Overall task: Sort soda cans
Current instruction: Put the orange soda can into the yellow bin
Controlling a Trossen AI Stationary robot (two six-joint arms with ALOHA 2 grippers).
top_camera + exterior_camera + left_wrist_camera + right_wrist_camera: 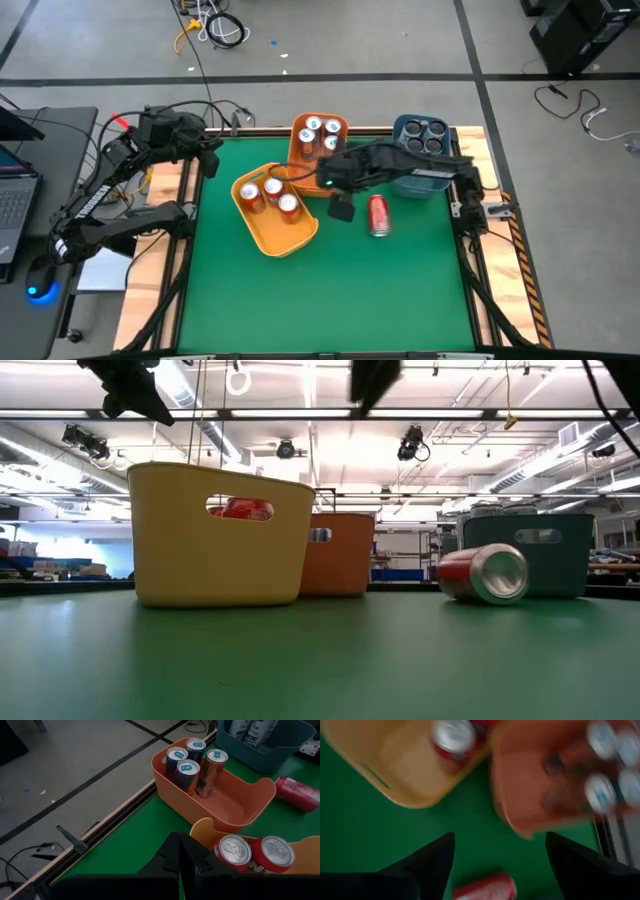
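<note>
One red soda can (379, 215) lies on its side on the green table, its silver top toward the near edge (485, 573). My right gripper (340, 203) hangs open high above the table, just left of that can. In the right wrist view its fingers (500, 838) spread wide, with the can (485, 889) far below them. Three red cans stand upright in the yellow bin (262, 232). Several cans stand in the orange bin (297, 150). Silver-white cans stand in the blue bin (420, 180). My left gripper (184, 854) waits shut above the table's far left corner.
The three bins stand close together along the far half of the table, the yellow one (215, 535) nearest. The near half of the green table (320, 300) is bare. A laptop (15, 190) and cables lie beyond the left edge.
</note>
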